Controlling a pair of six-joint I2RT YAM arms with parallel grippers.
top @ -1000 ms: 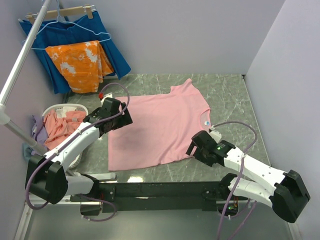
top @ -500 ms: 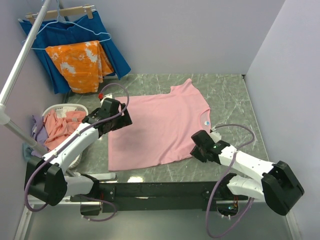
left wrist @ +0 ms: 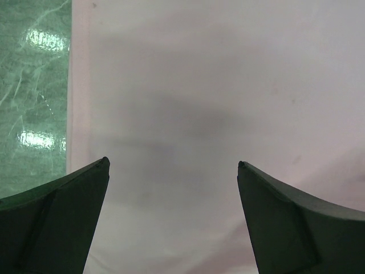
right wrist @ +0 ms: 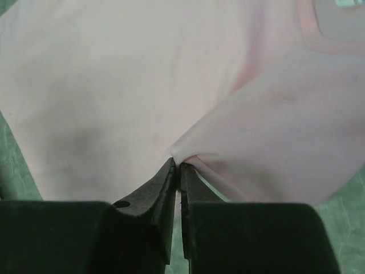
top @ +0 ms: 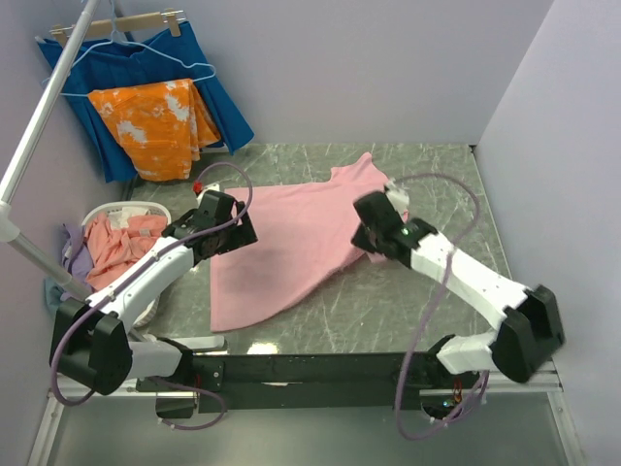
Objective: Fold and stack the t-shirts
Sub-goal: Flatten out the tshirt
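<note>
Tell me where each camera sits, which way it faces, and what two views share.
Top external: above and behind the bases, looking down on the table; left arm and right arm reach over the light pink t-shirt.
Left wrist: on the left arm, facing down at the shirt; open left gripper frames it.
Right wrist: on the right arm, facing the shirt; right gripper shut on its hem.
Shared: both wrist views show shirt and table.

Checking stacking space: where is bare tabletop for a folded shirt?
Bare green marble tabletop lies between the light pink cotton t-shirt and the right wall, and in front of its near hem. Crowded left: white laundry basket, left arm.
</note>
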